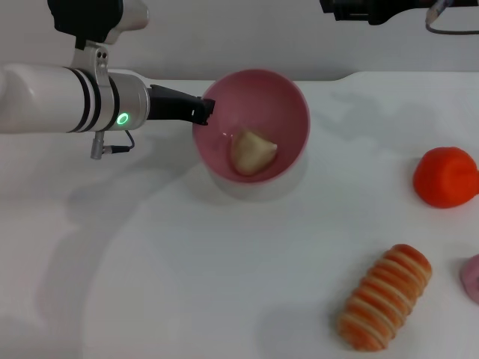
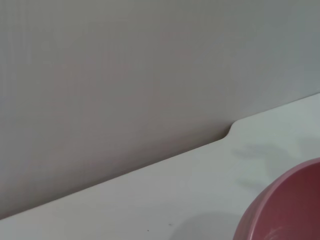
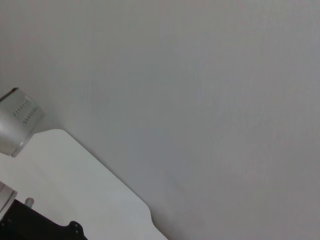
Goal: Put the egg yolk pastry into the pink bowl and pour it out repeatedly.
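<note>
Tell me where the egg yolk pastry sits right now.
In the head view, the egg yolk pastry lies inside the tilted pink bowl, just right of centre; the left hand grips the bowl's rim.

pale egg yolk pastry [image 1: 251, 152] lies inside the tilted pink bowl [image 1: 287, 97].

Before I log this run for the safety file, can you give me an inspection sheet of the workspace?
Surface: white table, no spills seen.
Job's things: pink bowl tilted toward the camera, gripped at its rim; egg yolk pastry inside it.
Clutter: striped roll, orange-red object, pink item cut off at the right edge.
Grippers: left hand clamped on the bowl's rim; right arm parked at the top edge, its hand out of sight.
Cables: thin cable under left wrist; cable loop by the right arm.
Surroundings: plain grey wall.
</note>
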Robot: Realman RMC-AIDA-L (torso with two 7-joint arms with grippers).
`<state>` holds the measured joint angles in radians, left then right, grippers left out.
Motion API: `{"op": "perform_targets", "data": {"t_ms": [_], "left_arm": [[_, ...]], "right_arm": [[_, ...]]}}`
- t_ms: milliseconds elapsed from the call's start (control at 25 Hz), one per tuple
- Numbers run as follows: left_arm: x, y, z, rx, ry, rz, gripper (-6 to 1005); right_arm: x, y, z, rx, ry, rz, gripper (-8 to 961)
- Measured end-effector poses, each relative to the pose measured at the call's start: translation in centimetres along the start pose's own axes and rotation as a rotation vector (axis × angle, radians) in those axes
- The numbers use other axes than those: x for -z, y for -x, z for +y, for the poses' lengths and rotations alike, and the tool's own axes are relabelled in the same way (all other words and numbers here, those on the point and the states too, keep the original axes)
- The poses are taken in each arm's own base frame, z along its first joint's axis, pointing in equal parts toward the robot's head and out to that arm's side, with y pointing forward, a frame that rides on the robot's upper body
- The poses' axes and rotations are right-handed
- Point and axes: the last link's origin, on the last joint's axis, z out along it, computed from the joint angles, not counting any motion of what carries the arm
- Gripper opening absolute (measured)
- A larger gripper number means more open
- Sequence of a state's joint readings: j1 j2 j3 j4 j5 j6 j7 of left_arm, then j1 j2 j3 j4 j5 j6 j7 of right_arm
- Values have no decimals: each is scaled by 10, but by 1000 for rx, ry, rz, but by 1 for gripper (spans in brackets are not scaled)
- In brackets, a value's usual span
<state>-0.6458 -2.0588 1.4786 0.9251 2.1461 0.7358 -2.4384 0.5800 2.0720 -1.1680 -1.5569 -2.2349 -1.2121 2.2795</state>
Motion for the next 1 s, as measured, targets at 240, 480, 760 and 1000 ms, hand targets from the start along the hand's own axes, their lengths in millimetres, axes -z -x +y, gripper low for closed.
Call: {"op": "perform_targets", "data": {"t_ms": [240,480,760,1000], "left_arm": [[0,-1,2,-5,3,8,40],[0,-4,7,-15,39,48,41],[-1,-8,7,-17,30,89,40],[-15,-9,39,-184,-45,219,40]], "right_arm": [[6,-3,-3,-29,-18,-58,565],[48,-31,-25,-178,-68,-453,564],[97,-109,-30,-207,-178,-968,563],[127,-152,-25,-190,-346,-1165,564]]}}
